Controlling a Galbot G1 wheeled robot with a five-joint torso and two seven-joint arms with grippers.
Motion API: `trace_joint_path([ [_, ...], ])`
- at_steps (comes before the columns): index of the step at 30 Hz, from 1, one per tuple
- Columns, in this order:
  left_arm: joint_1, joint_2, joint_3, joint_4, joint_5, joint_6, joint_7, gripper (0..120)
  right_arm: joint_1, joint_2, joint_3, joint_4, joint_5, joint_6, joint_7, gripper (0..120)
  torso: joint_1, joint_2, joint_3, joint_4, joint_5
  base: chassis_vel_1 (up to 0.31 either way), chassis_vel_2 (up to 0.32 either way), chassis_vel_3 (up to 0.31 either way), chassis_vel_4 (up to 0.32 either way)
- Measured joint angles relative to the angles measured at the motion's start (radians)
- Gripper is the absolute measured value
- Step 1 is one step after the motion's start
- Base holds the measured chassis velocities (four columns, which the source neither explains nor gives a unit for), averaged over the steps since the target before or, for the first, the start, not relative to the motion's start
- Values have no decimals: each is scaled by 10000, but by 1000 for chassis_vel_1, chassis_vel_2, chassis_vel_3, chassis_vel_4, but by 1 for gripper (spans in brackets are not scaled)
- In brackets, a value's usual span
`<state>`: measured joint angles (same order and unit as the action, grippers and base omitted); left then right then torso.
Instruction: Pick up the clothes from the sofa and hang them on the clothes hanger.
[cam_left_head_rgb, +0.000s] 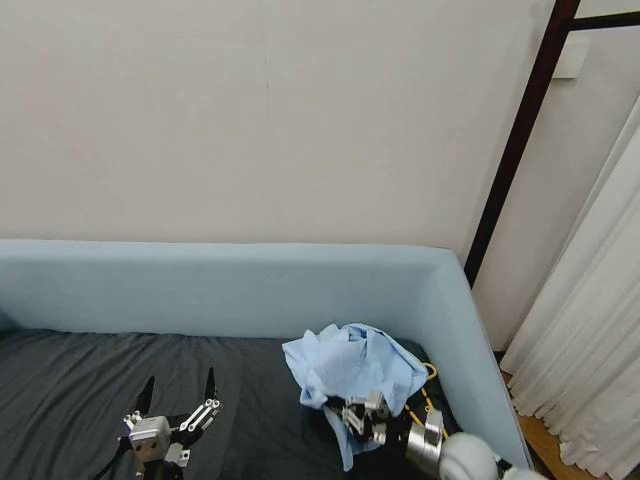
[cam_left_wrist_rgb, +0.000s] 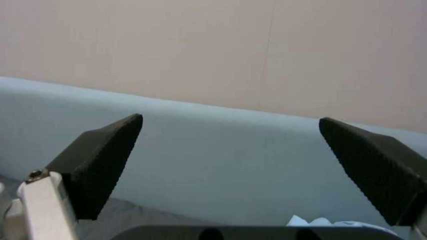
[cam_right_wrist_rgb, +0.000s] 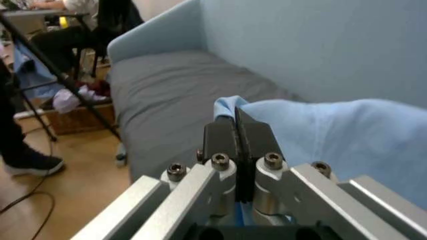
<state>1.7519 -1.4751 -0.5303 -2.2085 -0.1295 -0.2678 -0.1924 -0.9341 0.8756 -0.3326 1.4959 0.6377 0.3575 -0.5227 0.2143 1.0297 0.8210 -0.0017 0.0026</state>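
So the right gripper (cam_right_wrist_rgb: 235, 125) is pinching a fold of the light blue garment (cam_right_wrist_rgb: 333, 130) with its jaws pressed tight together. The garment is sitting crumpled at the right end of the sofa (cam_left_head_rgb: 250, 290). I'm guessing it's light, floppy and a bit slippery, so a bunched fold or the collar is looking like a safer grab than one thin layer. The left gripper (cam_left_head_rgb: 180, 385) is hovering spread wide over the dark seat (cam_left_head_rgb: 70, 380), well apart from the cloth.

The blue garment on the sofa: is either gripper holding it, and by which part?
The right gripper is shut on the blue garment, pinching a fold of cloth at its edge. The left gripper is open and holds nothing.
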Motion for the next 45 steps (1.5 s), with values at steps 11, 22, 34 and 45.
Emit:
trace_joint_path([
  [11,-180,-150,77,209,96,105,40,100,-1021,940,-62,-397,-735,335,-150,0,1,0,1,3,-1,0,0,0,0],
  [22,-127,-157,6,237,93,26,35,100,-646,1093,-425,-462,-667,-285,-1716,0,0,0,1,4,-2,0,0,0,0],
  [34,-181,-159,-10,338,72,-35,-9,100,-768,850,-664,90,-69,-525,-1886,25,2,-2,1,3,0,0,0,0,0],
  [45,-201,-232,2,368,119,-18,-9,100,-384,-116,-460,1359,1969,-1619,-2036,64,2,-1,2,2,1,0,0,0,0],
])
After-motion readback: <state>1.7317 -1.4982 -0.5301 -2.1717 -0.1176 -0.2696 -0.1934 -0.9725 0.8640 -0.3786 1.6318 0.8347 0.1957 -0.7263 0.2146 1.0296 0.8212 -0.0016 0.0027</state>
